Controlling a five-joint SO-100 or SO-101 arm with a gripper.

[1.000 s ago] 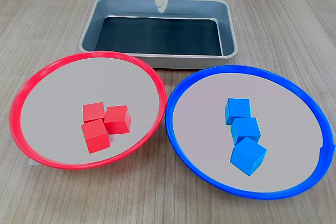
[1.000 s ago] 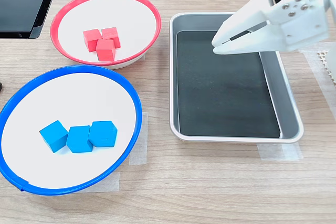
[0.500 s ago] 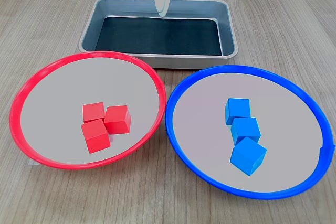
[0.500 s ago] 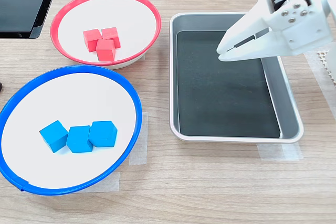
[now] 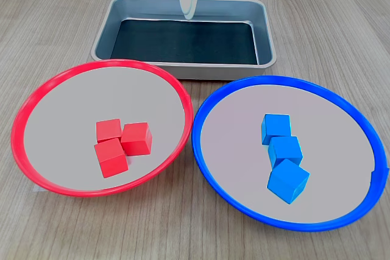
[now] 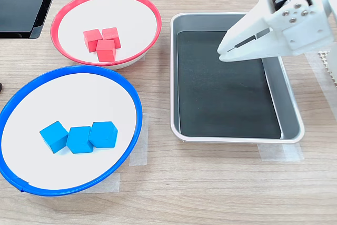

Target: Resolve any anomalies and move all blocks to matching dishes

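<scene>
Looking from left to right in the first exterior view, I see the red-rimmed dish (image 5: 24, 109) first. Three red blocks (image 5: 121, 144) sit close together in it, a little below its middle, touching each other. Next comes the blue-rimmed dish (image 5: 365, 132). Three blue blocks (image 5: 283, 153) sit in it in a short line, touching too. Behind both dishes is the grey tray (image 5: 106, 25) with its black liner, and I see nothing lying in it.

In the second exterior view, the white gripper (image 6: 224, 54) hangs in the air over the tray's far side, on the second exterior view's right. Its jaws are nearly closed, with only a thin dark gap between them. It is holding nothing.

I think the sorting part is done. Every red block is in the red dish and every blue block is in the blue dish. No block is left on the wooden table (image 5: 55, 16) that I can see. I think nothing needs picking up next. The arm likely just needs to go back and rest, away from the dishes.
</scene>
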